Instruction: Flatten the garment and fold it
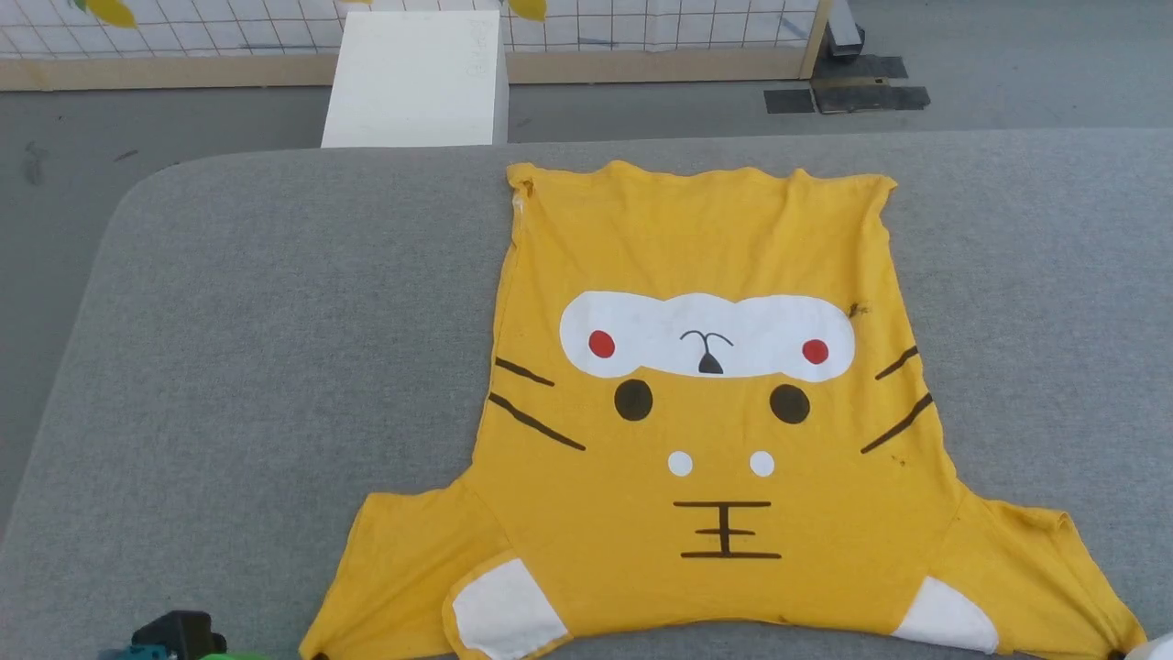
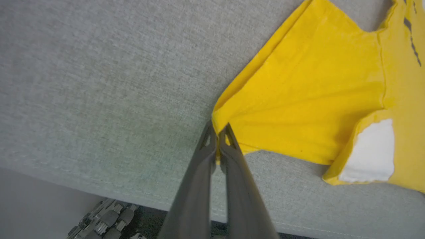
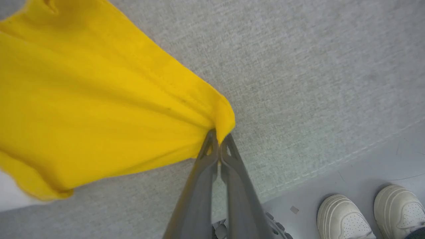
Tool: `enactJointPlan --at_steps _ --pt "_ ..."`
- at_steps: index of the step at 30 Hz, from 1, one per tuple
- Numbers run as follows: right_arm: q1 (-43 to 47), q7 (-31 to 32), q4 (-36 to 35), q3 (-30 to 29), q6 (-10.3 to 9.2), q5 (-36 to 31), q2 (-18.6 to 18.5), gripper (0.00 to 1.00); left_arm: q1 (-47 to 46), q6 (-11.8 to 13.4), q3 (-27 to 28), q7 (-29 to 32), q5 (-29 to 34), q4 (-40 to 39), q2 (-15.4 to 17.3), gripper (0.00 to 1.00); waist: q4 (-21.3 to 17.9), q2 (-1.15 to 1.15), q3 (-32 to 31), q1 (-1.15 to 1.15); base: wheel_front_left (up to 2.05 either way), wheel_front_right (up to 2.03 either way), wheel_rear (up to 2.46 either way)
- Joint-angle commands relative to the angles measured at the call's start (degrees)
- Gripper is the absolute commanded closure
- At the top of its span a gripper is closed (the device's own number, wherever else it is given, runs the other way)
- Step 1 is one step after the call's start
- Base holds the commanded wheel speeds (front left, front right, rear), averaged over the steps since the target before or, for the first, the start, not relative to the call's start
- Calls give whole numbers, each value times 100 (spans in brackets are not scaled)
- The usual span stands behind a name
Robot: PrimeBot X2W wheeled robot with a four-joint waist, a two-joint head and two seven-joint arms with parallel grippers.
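Observation:
The garment (image 1: 715, 412), a mustard-yellow T-shirt with a cartoon animal face print, lies spread face up on the grey padded table (image 1: 275, 348). Its hem is at the far side and its sleeves are near me. In the left wrist view my left gripper (image 2: 218, 128) is shut on the tip of one sleeve (image 2: 298, 99), which fans out in taut folds. In the right wrist view my right gripper (image 3: 219, 134) pinches the tip of the other sleeve (image 3: 99, 109) the same way. In the head view both pinched sleeve corners sit at the bottom edge, left (image 1: 316, 653) and right (image 1: 1116, 651).
A white box (image 1: 417, 78) stands on the floor beyond the table's far edge, in front of a gridded panel (image 1: 687, 23). The table's near edge runs just below both grippers. A person's white shoes (image 3: 368, 212) stand on the floor beside the near right corner.

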Motion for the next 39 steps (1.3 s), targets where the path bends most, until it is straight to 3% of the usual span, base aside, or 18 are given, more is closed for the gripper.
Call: enactJointPlan --at_steps 1,2,3,4,13,17,23,28,34,39 --pt "-65 -31 168 130 -6 14 72 100 -23 -46 -15 -65 15 60 -19 100 17 0 0 1 0 0 0" --pt "-64 -61 152 168 -6 3 72 63 -41 -67 -36 -89 17 78 -35 100 23 0 0 1 0 0 0" --pt "-51 -80 87 220 -6 -21 72 17 -59 -89 -58 -117 17 93 -55 100 30 0 -2 1 0 0 0" --pt "-40 -91 0 254 -6 -28 72 0 -68 -105 -74 -137 18 97 -67 100 35 0 -5 1 0 0 0" --pt "-430 -819 -1513 551 -6 165 73 0 -216 -237 -200 -313 61 -44 -127 100 165 0 61 1 0 0 0" --pt "-1018 -1265 -1569 744 -6 188 12 0 -369 -273 -312 -337 104 -108 -171 100 310 0 169 1 0 0 0" --pt "-2366 -1811 -683 796 -6 256 -431 0 -618 -342 -501 -327 184 -258 -204 100 617 0 506 1 0 0 0" --pt "-3557 -1783 338 761 -6 153 -927 0 -868 -421 -662 -328 242 -412 -245 100 975 0 939 1 0 0 0" --pt "-4653 -1286 1308 619 -6 -176 -1390 0 -1166 -497 -872 -391 336 -539 -351 100 1498 0 1452 1 0 0 0" --pt "-5308 -471 1805 284 -6 -524 -1602 0 -1328 -588 -1084 -470 378 -689 -488 100 1896 0 1862 1 0 0 0"
